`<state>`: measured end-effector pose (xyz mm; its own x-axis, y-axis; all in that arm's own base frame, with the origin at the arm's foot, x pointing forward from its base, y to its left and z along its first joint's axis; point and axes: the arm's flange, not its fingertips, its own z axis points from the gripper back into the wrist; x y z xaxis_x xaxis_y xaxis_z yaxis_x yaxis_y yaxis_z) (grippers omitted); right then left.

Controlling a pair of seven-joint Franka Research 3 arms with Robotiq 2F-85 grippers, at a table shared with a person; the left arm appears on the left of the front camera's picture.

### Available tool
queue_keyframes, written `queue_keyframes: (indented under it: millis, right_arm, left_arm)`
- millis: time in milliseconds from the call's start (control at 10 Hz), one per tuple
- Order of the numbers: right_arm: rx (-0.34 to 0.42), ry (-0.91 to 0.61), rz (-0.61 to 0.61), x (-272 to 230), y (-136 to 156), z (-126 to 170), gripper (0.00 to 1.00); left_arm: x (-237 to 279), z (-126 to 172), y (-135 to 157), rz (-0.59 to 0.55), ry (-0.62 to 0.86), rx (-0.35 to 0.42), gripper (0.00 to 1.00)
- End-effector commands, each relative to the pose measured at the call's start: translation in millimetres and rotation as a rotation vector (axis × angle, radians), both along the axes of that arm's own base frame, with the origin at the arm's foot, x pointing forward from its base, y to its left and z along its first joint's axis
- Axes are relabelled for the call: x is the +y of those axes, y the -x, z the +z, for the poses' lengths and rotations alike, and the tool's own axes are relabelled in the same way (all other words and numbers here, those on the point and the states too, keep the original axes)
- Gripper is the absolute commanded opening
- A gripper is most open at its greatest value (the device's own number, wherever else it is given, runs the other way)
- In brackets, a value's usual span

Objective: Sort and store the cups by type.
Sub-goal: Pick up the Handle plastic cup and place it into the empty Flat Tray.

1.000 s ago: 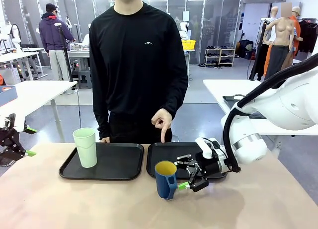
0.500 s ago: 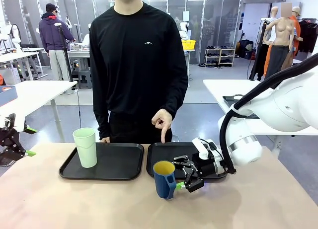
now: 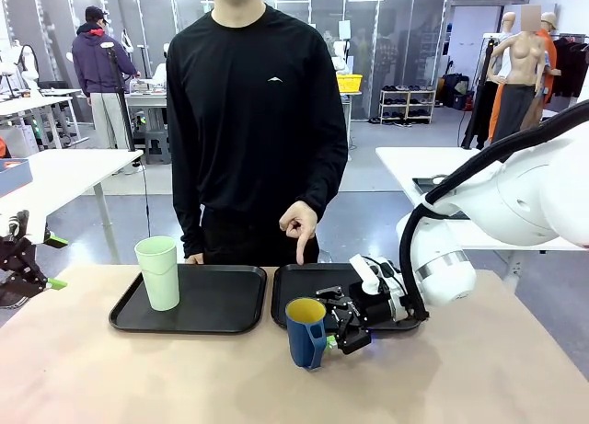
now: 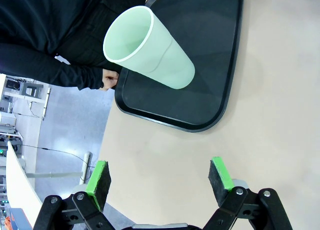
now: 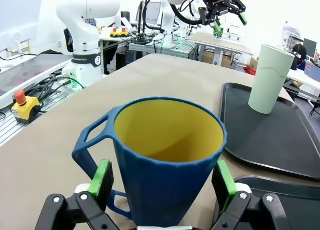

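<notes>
In the front view, the dark blue mug [image 3: 306,332] stands upright on the beige table [image 3: 138,378], just in front of the right black tray [image 3: 304,286], and its yellow inside is visible from above. The right gripper [image 3: 339,330] comes to it from the right side, low over the table, but from this camera it is difficult to see how the fingers stand around the mug. The right wrist view shows this better: the mug [image 5: 162,165] sits between the two green pads [image 5: 102,177], one on each side of its body, with the handle pointing to the picture's left; the fingers are spread apart, and whether the pads already touch the wall I cannot tell. The same view also shows the mint-green tumbler [image 5: 270,78] farther off, standing on the left black tray [image 5: 280,135]. In the front view the tumbler [image 3: 158,272] is upright in the left part of that tray [image 3: 221,304]. The person stands behind the table, and one hand [image 3: 299,226] points with a finger down at the right tray. The left gripper [image 4: 160,177] is seen in the left wrist view with its fingers wide apart and holding nothing, above the bare table, well apart from the tumbler [image 4: 150,48].
</notes>
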<state>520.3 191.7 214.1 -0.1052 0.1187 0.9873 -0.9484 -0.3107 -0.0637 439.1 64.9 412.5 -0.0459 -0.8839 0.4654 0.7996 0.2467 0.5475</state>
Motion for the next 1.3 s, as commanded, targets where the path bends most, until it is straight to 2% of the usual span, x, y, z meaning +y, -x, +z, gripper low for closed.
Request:
queue_keyframes:
  millis: [0,800,900,1000,1100,1200]
  right_arm:
    - [0.002,-0.027,0.012,8,-2,-4,1.0]
    - [0.013,-0.062,0.042,27,-1,-10,1.0]
    - [0.002,-0.055,0.049,27,0,-10,0.84]
    - [0.009,-0.063,0.063,27,0,-11,0.83]
    - [0.007,-0.056,0.063,27,1,-12,0.67]
    - [0.003,-0.055,0.06,27,1,-13,0.65]
  left_arm:
    - [1,-1,-1,-0.011,0.003,-0.007,1.0]
    - [1,-1,-1,-0.011,0.003,-0.007,1.0]
    - [1,-1,-1,-0.011,0.003,-0.007,1.0]
    - [1,-1,-1,-0.011,0.003,-0.007,1.0]
    - [1,-1,-1,-0.011,0.003,-0.007,1.0]
    - [1,-1,-1,-0.011,0.003,-0.007,1.0]
